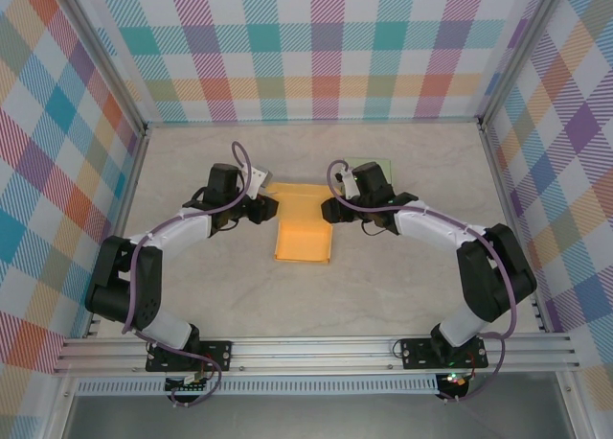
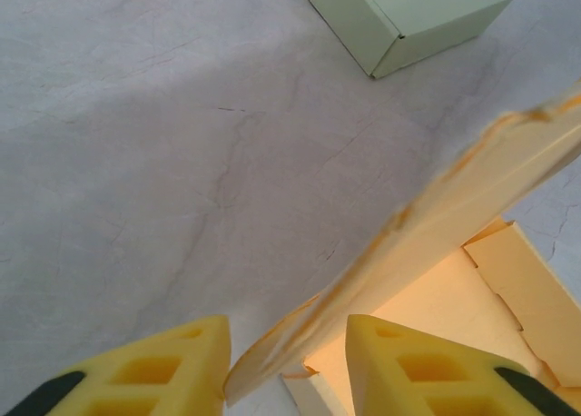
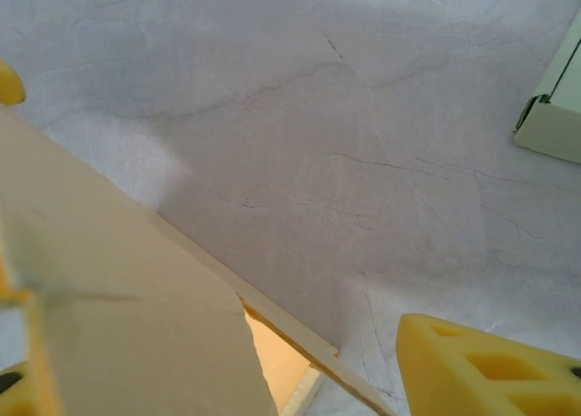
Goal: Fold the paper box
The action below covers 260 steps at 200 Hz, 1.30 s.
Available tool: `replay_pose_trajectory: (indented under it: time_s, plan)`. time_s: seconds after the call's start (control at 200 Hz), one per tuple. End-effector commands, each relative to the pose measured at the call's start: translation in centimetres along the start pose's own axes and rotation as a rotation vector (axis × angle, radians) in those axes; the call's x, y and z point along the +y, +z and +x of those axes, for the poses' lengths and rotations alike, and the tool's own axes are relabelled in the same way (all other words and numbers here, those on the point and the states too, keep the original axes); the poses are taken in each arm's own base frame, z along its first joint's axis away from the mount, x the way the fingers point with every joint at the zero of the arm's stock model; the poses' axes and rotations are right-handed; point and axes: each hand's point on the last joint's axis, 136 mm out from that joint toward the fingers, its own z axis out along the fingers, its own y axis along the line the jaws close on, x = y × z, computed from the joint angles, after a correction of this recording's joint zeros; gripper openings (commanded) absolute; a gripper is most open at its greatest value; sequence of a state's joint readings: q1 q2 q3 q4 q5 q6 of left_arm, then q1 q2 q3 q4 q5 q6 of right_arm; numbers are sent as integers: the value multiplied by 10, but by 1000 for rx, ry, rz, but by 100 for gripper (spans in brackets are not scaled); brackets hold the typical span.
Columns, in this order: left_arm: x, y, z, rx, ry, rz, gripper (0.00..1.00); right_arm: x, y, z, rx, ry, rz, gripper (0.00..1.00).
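Observation:
The orange paper box (image 1: 304, 230) stands open in the middle of the table, with its lid raised. My left gripper (image 1: 271, 209) is at the box's far left corner. In the left wrist view its yellow fingers (image 2: 418, 361) stand apart around the raised lid (image 2: 427, 225), whose end brushes the left finger. My right gripper (image 1: 330, 209) is at the far right corner. There the raised lid (image 3: 109, 298) hides the left finger, and the right finger (image 3: 490, 366) stands well off the paper.
A pale green folded box (image 1: 375, 165) sits just behind the right gripper, and it also shows in the wrist views (image 2: 408, 16) (image 3: 554, 116). Plaid walls enclose the table on three sides. Bare tabletop (image 1: 316, 295) lies in front of the box.

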<state>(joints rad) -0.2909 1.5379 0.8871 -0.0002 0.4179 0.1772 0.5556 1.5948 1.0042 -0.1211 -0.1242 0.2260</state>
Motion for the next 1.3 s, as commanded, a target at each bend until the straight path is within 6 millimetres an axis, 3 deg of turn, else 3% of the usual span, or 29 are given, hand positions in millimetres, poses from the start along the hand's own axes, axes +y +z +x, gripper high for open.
replay_pose_trajectory:
  time_s: [0.0, 0.075, 0.235, 0.45, 0.65, 0.825, 1.035, 1.295]
  plan:
    - [1, -9, -13, -28, 11, -1, 30, 4, -3, -11, -26, -8, -14, 54]
    - [-2, -10, -14, -30, 17, 1, 22, 3, -4, -11, -25, -6, -9, 49]
    - [-11, -8, -14, -24, 37, -10, 20, 3, -5, -10, -30, 3, 1, 37]
    - [-22, -7, -23, -57, 18, -95, 0, 3, -4, -10, -41, 0, 73, 23]
    - [-30, -12, -48, -174, -55, -221, 0, 7, -4, -35, -124, -19, 160, 25]
    - [-28, -9, -69, -270, -130, -339, 0, -5, 6, -66, -176, 1, 267, 26]
    - [-6, 4, -72, -308, -260, -468, 0, -6, 29, -93, -188, -14, 296, 28]
    - [-4, 13, -70, -326, -344, -492, 0, -3, 45, -99, -178, 10, 276, 28]
